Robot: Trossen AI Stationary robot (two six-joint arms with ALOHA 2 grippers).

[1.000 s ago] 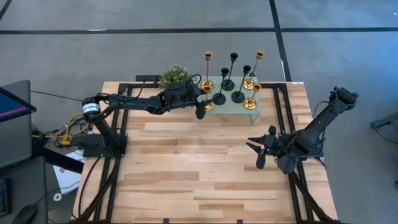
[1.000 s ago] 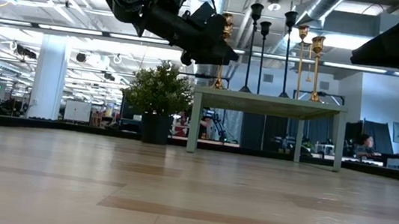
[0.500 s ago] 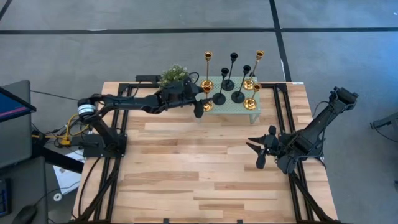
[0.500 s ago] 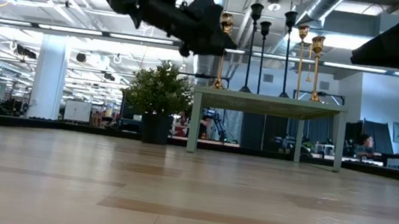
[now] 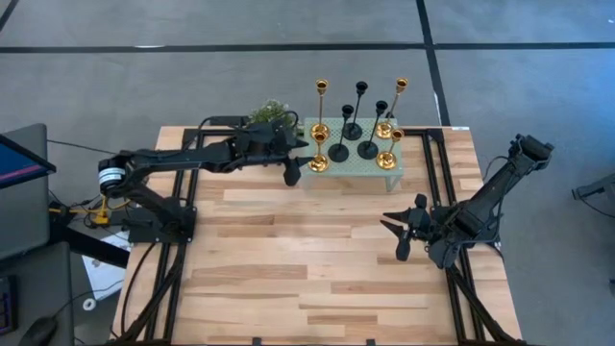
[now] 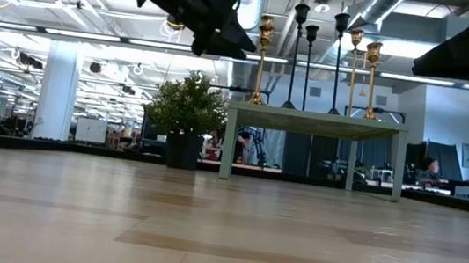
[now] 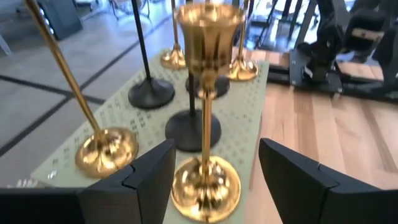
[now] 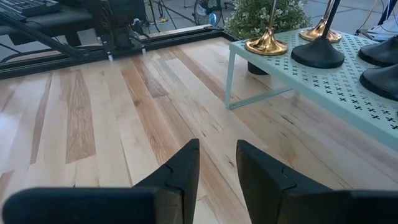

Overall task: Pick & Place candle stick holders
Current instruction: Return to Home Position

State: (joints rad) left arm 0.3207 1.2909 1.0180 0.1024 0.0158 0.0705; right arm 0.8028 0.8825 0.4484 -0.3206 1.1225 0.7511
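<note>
Main risk: left gripper (image 5: 290, 173), close beside the near-left corner of the mint stand (image 5: 356, 164), clipping the short gold holder (image 5: 318, 163) on any rightward swing and toppling it into its neighbours. Fingers spread wide, empty, raised well above the table, arm stretched in from the left. All candle stick holders (image 5: 368, 149) upright on the stand. At the right: right gripper (image 5: 404, 234) folded well above the table, fingers slightly parted, holding nothing.
</note>
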